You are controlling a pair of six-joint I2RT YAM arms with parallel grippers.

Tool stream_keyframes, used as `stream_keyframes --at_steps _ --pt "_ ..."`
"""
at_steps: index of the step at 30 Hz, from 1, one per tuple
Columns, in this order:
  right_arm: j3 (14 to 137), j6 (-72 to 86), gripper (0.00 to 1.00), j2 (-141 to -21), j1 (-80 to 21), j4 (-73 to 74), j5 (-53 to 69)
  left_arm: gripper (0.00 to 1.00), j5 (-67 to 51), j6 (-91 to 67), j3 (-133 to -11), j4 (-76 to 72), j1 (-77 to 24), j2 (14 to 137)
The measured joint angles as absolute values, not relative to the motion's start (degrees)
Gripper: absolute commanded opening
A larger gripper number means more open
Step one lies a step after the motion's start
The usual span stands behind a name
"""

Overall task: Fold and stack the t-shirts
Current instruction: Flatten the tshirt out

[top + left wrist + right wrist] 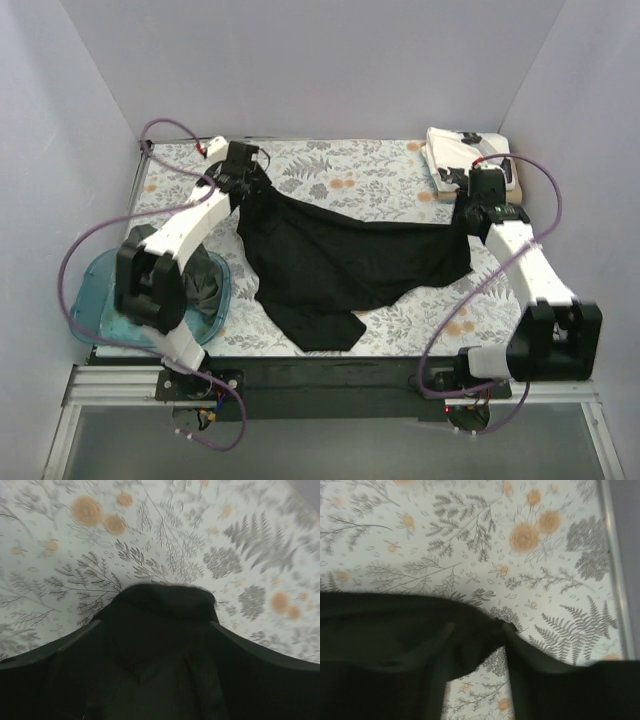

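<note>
— Left claw first: how does it stand?
— Its fingers are well apart. A rounded hump of the soft, matte black t-shirt sits in the gap between them, resting loose above the table.
— And the right claw?
— Parted too, but less widely. The shirt's edge lies draped across both fingertips, and lower down the table's print shows through the gap between the fingers.
— Where is that shirt?
— At the middle of the table in the overhead view. Its top edge sags in a line from the left claw at 10 o'clock to the right claw at 3 o'clock. The rest spreads out in soft creases and ends in a folded flap at 6 o'clock.
— What covers the table?
— A white cloth printed with grey ferns and round orange flowers.
— What else is on it?
— At 8 o'clock there is a translucent blue plastic tub with a rounded rim, partly under the left arm. A crumpled dark grey-green t-shirt lies in it. At 1 o'clock a folded white t-shirt lies just beyond the wrist of the right arm. Some tan cloth shows at its right edge.
— Any writing?
— There is a small dark patch on the white one, too small to read.
</note>
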State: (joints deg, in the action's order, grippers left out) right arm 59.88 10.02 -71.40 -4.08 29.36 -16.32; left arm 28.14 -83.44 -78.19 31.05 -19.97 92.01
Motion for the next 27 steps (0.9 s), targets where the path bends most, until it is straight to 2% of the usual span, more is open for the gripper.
stream_keyframes --at_steps 2,6,10,15,19,23,27 --pt "60.12 10.2 0.98 -79.2 -2.85 28.88 -16.23 0.86 24.97 -82.21 -83.18 32.77 -19.0 101.41" --pt "61.52 8.71 0.98 -84.71 -2.0 28.97 -16.23 0.88 20.69 -80.73 -96.36 36.25 -19.27 115.28" --pt "61.34 8.21 0.98 -80.27 -2.0 28.12 -13.15 0.9 16.8 -80.82 -95.64 36.93 -19.55 113.43" --pt "54.19 8.32 0.98 -68.62 -4.67 24.69 -6.63 0.91 12.29 -82.48 -81.82 34.26 -20.05 100.29" --pt "45.89 9.69 0.95 -62.22 -15.25 23.97 -3.55 0.92 10.31 -84.95 -68.71 32.88 -20.78 88.36" --pt "39.57 12.32 0.92 -60.1 -25.54 23.81 -0.3 0.92 8.58 -87.26 -57.71 31.7 -21.69 79.35" --pt "37.01 15.05 0.84 -60.62 -32.51 23.57 -0.05 0.92 7.33 -89.23 -48.93 31.18 -22.39 71.72"
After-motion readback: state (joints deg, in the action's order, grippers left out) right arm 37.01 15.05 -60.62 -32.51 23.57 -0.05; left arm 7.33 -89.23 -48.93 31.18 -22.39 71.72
